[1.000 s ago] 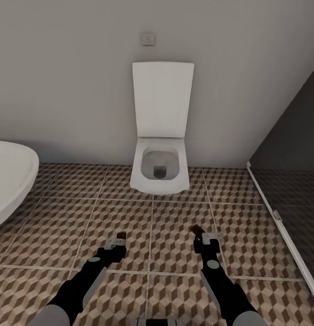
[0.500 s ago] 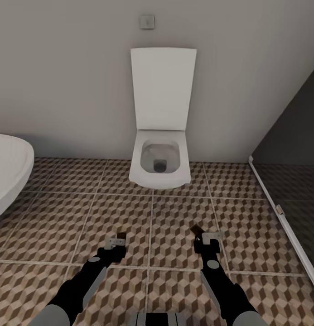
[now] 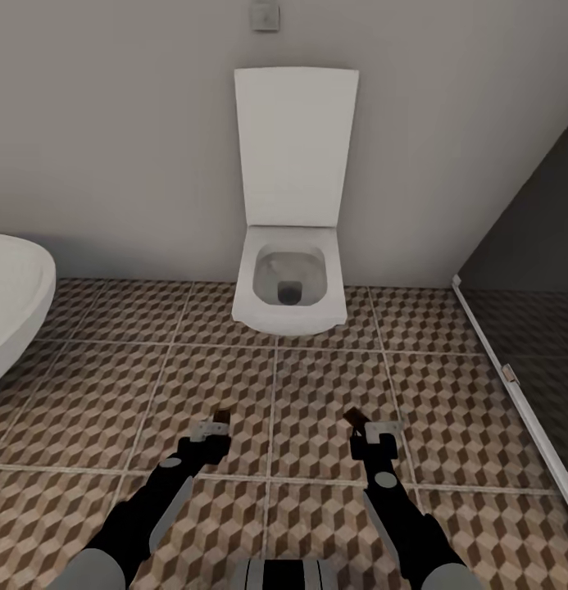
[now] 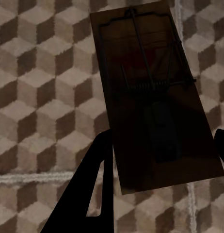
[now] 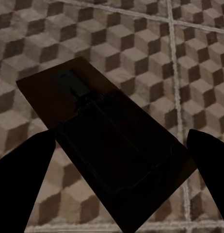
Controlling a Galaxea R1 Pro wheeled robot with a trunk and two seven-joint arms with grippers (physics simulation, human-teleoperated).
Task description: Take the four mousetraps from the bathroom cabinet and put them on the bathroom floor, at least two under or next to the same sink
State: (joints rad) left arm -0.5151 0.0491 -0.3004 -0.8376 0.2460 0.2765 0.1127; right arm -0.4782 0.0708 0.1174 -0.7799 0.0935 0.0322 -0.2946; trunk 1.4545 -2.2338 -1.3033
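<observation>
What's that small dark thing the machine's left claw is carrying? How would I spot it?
Start at the white toilet and look down across the patterned floor to the left gripper. The mousetrap it holds is a flat wooden board with a wire spring and a red mark.

No readable text, label, brand, number or sign found: none on the mousetraps I hold, the toilet, or the wall plate.

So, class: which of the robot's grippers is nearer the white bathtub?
Left. The left gripper hangs over the tiles on the bathtub's side; the right gripper sits farther across, toward the dark glass partition.
</observation>
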